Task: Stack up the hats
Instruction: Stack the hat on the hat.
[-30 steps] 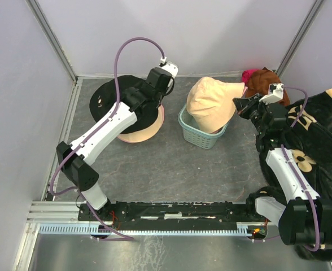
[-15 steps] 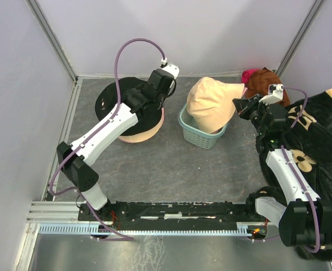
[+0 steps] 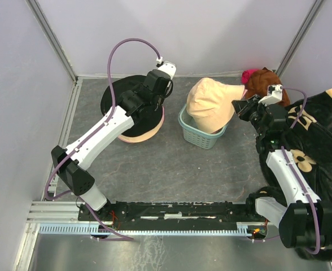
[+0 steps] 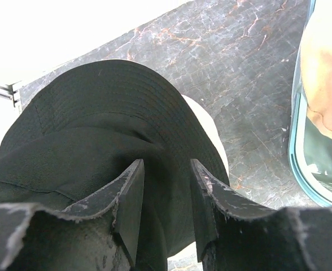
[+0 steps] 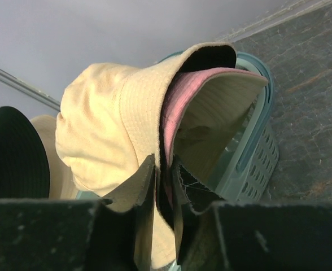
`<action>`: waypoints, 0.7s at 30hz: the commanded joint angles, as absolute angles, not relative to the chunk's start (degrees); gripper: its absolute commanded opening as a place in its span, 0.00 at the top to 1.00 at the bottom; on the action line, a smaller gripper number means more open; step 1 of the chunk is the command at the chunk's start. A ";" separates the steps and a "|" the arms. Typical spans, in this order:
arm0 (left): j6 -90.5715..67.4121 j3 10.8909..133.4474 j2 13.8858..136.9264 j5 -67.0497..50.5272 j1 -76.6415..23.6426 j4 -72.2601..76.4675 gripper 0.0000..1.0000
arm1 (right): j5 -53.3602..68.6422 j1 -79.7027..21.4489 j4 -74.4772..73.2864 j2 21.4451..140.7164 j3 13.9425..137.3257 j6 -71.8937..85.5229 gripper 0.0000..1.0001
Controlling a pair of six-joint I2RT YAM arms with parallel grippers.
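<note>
A black hat [image 3: 118, 93] lies spread over a beige hat [image 3: 138, 134] with a pink rim showing at back left. My left gripper [image 3: 136, 103] hovers just over the black hat [image 4: 98, 101], open [image 4: 166, 169], holding nothing. A beige hat [image 3: 208, 104] sits tipped on its side in the teal basket [image 3: 202, 138]. Its brim stretches right to my right gripper [image 3: 237, 104]. In the right wrist view the jaws [image 5: 164, 164] stand narrowly apart around the layered brims, beige [image 5: 98, 130] outside, then black, then pink [image 5: 194, 84].
A rust-brown cloth [image 3: 265, 82] with a magenta piece beside it lies at the back right corner. A black blanket with beige flowers [image 3: 318, 141] is heaped along the right side, under my right arm. Walls close the back and sides.
My left jaws have opened and let go of the black hat, which now lies flatter on the pile. My right jaws have parted slightly at the brim.
</note>
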State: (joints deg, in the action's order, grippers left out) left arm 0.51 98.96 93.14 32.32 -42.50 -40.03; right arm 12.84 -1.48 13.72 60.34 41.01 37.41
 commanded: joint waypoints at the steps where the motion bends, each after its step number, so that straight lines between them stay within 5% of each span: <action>1: -1.61 101.93 90.74 31.97 -42.62 -37.10 0.54 | 13.47 -2.09 11.78 58.90 43.97 36.33 0.71; 8: -2.81 104.36 87.74 32.23 -42.62 -35.80 0.46 | 10.74 -2.72 7.40 56.09 45.65 35.44 0.50; 21: -7.11 99.35 76.40 35.29 -40.32 -30.26 0.38 | 4.99 -2.88 -1.20 51.25 47.59 34.80 0.43</action>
State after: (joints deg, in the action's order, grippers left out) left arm -2.70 100.99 79.61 33.56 -42.00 -34.22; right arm 7.44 -2.63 1.50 53.43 44.56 35.99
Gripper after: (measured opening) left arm 0.606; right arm 0.562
